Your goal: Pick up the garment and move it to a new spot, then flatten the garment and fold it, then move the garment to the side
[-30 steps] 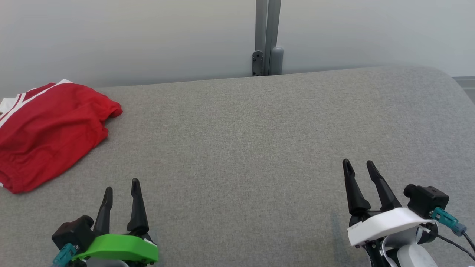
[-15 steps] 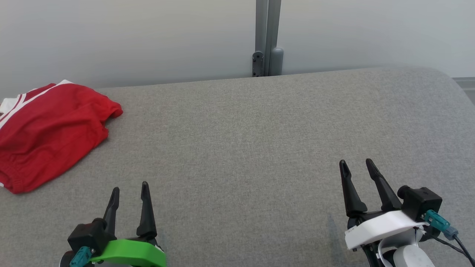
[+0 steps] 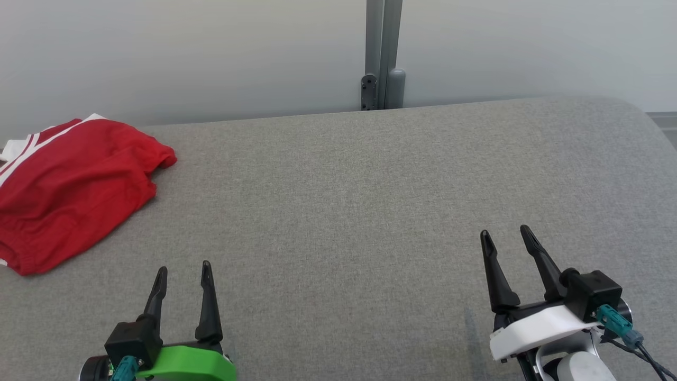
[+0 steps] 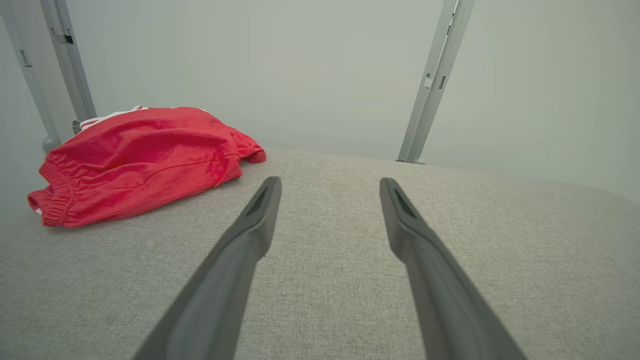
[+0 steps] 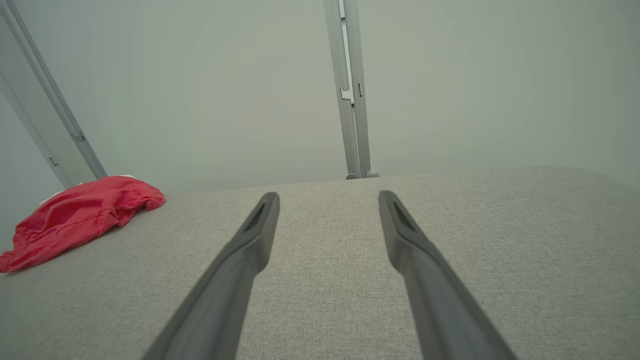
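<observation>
Garment [image 3: 74, 185]: red shorts, crumpled, at the tabletop's [image 3: 370, 211] far left corner, long axis slanting from left edge toward far edge. Left claw [image 3: 182, 267]: near edge, spread wide, empty; garment ahead and leftward, nearer this arm. Right claw [image 3: 504, 233]: near right, wide, empty, well apart

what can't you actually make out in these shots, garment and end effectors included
- Head view: the red garment runs off the left edge, so its full outline is unknown.
- Left wrist view: most of the garment's white trim lies hidden behind its own bunched cloth.
- Head view: the left end effector and right end effector stand open, but their arms are cut off by the bottom edge.
</observation>
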Available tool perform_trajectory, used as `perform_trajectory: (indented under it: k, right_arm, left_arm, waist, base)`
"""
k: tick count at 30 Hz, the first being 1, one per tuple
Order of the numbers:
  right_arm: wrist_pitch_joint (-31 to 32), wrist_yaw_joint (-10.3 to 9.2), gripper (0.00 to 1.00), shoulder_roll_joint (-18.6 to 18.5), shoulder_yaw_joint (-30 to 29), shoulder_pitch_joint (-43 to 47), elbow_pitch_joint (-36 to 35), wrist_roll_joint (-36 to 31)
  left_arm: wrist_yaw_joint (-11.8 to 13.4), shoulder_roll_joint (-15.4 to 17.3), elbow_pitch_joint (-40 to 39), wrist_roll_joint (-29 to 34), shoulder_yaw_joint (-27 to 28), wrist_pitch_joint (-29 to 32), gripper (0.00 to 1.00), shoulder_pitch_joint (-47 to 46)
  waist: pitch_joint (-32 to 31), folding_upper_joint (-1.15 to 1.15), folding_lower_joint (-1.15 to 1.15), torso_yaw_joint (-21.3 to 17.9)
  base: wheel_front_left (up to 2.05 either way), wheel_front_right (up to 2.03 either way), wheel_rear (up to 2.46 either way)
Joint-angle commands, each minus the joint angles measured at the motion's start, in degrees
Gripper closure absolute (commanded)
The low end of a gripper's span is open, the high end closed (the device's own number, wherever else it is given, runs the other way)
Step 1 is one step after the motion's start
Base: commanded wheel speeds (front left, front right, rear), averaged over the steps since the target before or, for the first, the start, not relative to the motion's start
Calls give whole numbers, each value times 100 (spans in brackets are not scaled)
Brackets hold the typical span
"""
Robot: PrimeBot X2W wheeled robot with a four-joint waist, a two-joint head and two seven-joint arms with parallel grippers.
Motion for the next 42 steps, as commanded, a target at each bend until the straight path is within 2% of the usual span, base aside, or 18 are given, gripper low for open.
perform_trajectory:
  k: [1,19,42]
  right_arm:
    - [-66,2,0,-35,13,49,-39,-132]
    - [-252,2,0,-39,59,92,30,-738]
    - [-240,2,0,-38,16,78,116,-674]
  left_arm:
    - [31,39,-32,122,8,-52,0,62]
    - [94,45,112,679,-45,-241,0,159]
    - [96,44,243,612,-13,-221,0,127]
  waist:
    - [-1,0,0,3]
    - [-3,0,0,8]
    - [9,0,0,17]
  base:
    - [0,0,0]
    - [0,0,0]
    - [0,0,0]
